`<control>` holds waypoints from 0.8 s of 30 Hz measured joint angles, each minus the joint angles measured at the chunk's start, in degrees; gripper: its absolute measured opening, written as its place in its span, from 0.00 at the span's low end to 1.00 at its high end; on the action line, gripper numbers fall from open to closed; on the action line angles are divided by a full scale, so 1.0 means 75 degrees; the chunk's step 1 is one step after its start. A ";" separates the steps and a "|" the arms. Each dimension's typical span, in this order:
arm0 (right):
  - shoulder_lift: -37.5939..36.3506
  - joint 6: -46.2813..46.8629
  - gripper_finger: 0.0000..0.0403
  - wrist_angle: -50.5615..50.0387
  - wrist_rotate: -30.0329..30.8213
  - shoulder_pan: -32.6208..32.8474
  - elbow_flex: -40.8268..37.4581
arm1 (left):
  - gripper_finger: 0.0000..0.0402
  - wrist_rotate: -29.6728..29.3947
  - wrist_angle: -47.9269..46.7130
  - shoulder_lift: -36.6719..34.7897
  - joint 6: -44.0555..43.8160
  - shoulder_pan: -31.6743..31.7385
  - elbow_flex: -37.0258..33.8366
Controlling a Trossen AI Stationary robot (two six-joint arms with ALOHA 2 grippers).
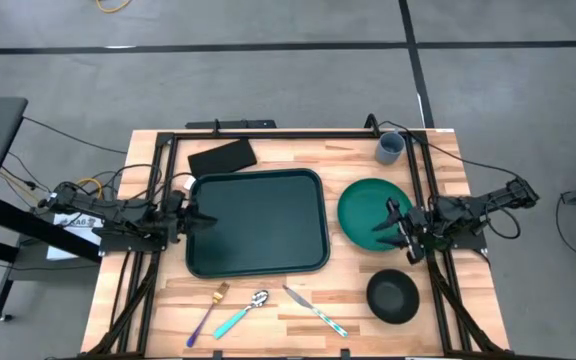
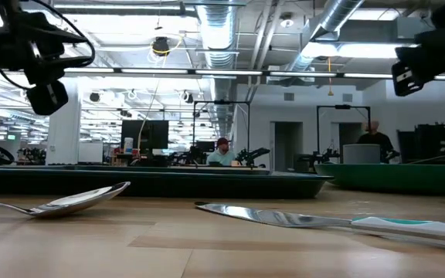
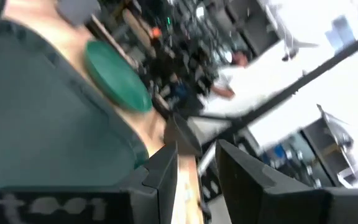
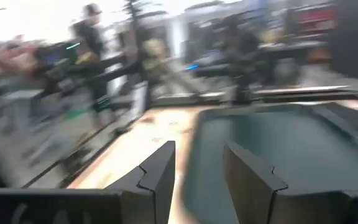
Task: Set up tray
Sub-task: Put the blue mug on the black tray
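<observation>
Low view's knife (image 2: pixel 315 221) and spoon (image 2: pixel 76 200) foremost, high view shows tray (image 1: pixel 258 222) between spread left pincer (image 1: pixel 200 217), right pincer (image 1: pixel 396 228).

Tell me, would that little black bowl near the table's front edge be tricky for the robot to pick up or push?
Probably a bit. The black bowl looks smooth and glossy, so fingers might slip on its rim. Its round, low shape suggests it would slide rather than tip when pushed. It looks small and likely light, so a nudge could send it toward the nearby table edge.
</observation>
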 joint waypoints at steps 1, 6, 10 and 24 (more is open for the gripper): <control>0.0003 0.0131 0.31 0.0117 0.0372 0.0000 -0.0003 | 0.24 -0.0218 0.0119 -0.0003 0.0006 -0.0003 0.0000; 0.0002 0.0448 0.31 0.1315 0.1745 0.0000 -0.0009 | 0.24 -0.1238 0.0322 -0.0003 0.0125 0.0000 0.0001; 0.0001 0.2061 0.31 0.2489 0.1907 0.0000 -0.0006 | 0.24 -0.1963 0.0325 -0.0003 0.0101 -0.0001 0.0003; 0.0179 0.5770 0.31 0.3690 0.3307 -0.0044 0.0091 | 0.24 -0.3266 0.0322 -0.0003 -0.1292 0.0000 0.0006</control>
